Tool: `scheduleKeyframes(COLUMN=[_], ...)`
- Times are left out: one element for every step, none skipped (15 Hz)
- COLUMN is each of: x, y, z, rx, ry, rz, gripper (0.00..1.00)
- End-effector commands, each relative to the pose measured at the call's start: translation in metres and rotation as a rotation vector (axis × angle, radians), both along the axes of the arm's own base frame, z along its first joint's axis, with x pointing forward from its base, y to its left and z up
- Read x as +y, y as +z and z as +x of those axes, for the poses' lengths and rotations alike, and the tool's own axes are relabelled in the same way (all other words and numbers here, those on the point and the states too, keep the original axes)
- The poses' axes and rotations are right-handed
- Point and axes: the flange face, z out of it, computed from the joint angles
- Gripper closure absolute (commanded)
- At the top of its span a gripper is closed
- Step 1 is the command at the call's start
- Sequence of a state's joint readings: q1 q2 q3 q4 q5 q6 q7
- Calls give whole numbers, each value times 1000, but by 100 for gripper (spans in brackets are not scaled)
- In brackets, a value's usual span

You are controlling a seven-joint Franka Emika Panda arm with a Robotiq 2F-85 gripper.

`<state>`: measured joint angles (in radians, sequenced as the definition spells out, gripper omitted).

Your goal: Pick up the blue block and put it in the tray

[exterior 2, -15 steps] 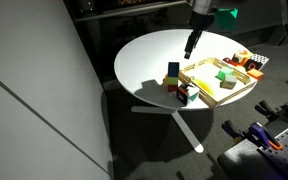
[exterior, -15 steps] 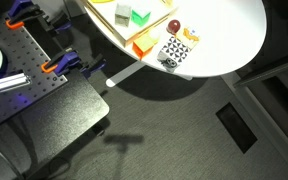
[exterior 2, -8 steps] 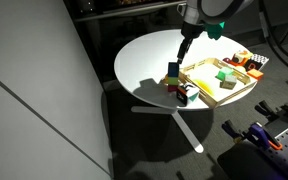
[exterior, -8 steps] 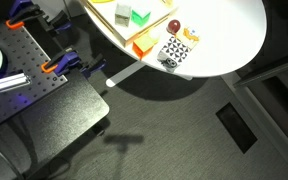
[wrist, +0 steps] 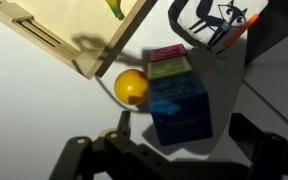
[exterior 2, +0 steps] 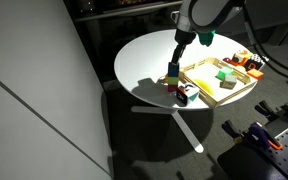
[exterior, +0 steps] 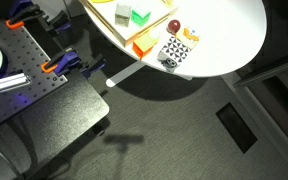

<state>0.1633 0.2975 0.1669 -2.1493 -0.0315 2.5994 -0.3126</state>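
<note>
While I am viewing through the wrist camera, the gripper is hanging with its fingers spread wide, clamping nothing. The blue block, a dark teal cube with glossy faces, is sitting just ahead, between the fingers. A yellow ball is lying just beside it, and the tray is lying farther ahead.

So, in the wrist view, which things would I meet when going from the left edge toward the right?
tray → yellow ball → blue block
</note>
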Motion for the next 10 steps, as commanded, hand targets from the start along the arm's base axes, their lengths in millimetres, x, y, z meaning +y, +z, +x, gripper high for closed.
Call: scheduleKeyframes(x=[7, 8, 10, 11, 12, 13, 13, 14, 14, 14], y=[-3, -6, -8, -10, -12, -14, -17, -18, -19, -20], z=[10, 10, 11, 11, 12, 13, 13, 14, 14, 15], rx=[-10, -8, -4, -2, 0, 3, 5, 9, 8, 8], ry=[27, 31, 34, 36, 38, 39, 41, 49, 52, 55], rz=[-2, -1, 1, 0, 0, -1, -5, -9, -13, -17], gripper=[0, 0, 0, 0, 0, 0, 25, 27, 34, 44])
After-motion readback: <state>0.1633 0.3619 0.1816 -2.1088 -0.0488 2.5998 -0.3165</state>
